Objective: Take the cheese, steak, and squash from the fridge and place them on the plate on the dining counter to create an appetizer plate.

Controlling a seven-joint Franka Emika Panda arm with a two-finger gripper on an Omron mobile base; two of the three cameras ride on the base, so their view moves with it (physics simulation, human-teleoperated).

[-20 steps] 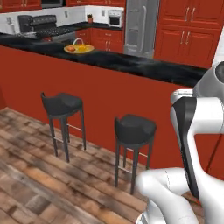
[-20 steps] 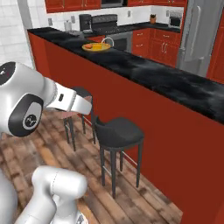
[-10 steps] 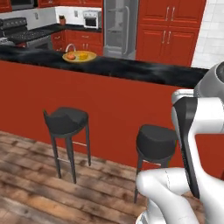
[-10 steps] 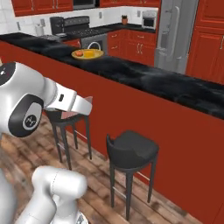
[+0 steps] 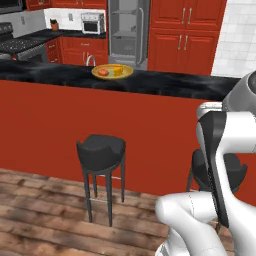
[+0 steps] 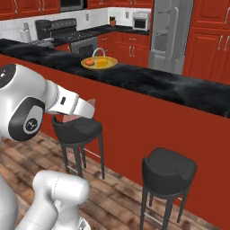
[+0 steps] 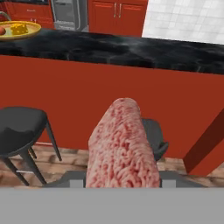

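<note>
— Gripper [image 7: 122, 183] state?
— Closed on the steak [image 7: 122, 140]: pink-red marbled slab standing up from between the fingers, seen end-on in the hand view. A pink edge also peeking out under the hand in the right base view.
— Position of the steak relative to the desk?
— Held in front of the red face of the dining desk [image 5: 165, 82], below its glossy black top, well apart from the plate [image 5: 113, 71].
— And the plate?
— Sitting on the black top, toward the left part in both base views and at the upper left corner of the hand view. Yellow-green centre, golden rim.
— Anything on it?
— Yellow cheese [image 6: 103, 63] wedge, plus a round red-orange item beside it; too small to identify.
— Fridge [image 5: 127, 32]?
— Behind the desk, grey-silver, set among red cabinets [image 5: 187, 37]. Door state hard to judge from here.
— Surroundings?
— Two black stools [image 6: 168, 173] against the red panel on a wooden floor [image 5: 45, 215], a stove [image 6: 67, 36] and a white toaster oven [image 5: 93, 23] on the far worktop.
</note>
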